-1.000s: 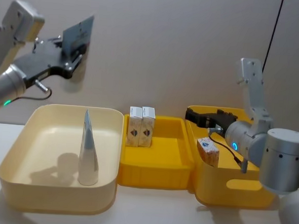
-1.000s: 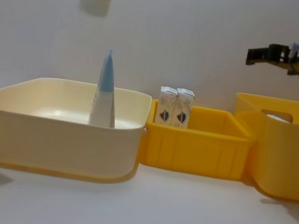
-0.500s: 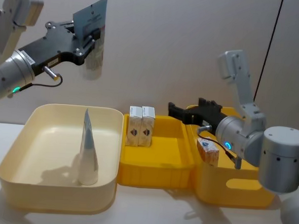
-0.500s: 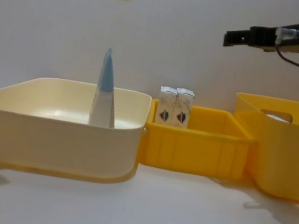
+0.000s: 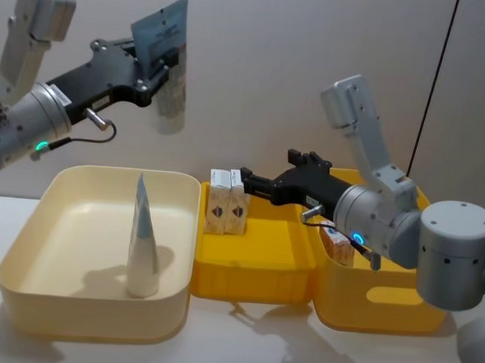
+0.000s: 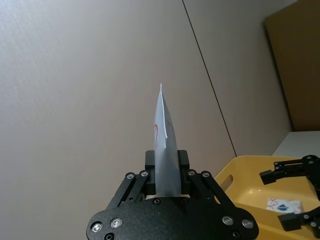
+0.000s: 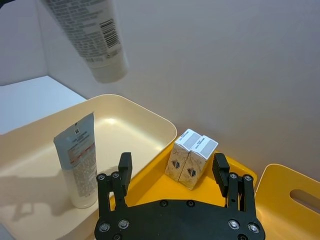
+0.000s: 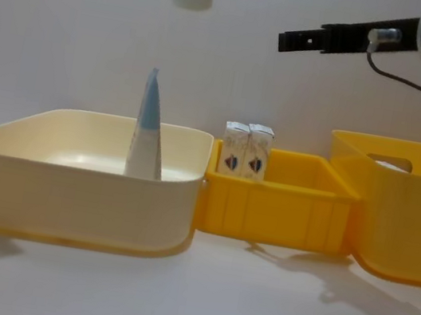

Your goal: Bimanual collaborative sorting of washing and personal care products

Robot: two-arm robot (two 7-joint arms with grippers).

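A tapering tube (image 5: 143, 254) stands upright in the cream bin (image 5: 22, 287). Beyond it, two cartons (image 5: 227, 205) stand side by side in the far left corner of the middle yellow bin (image 5: 253, 285). The right gripper (image 5: 249, 180) hovers well above them, fingers spread and empty. High over the cream bin, the left gripper (image 5: 154, 59) clamps the flat-topped tube (image 5: 172, 99), cap end hanging down.

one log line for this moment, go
left gripper: shut on squeeze tube, high above cream bin | right gripper: open, above yellow tray, near two cartons
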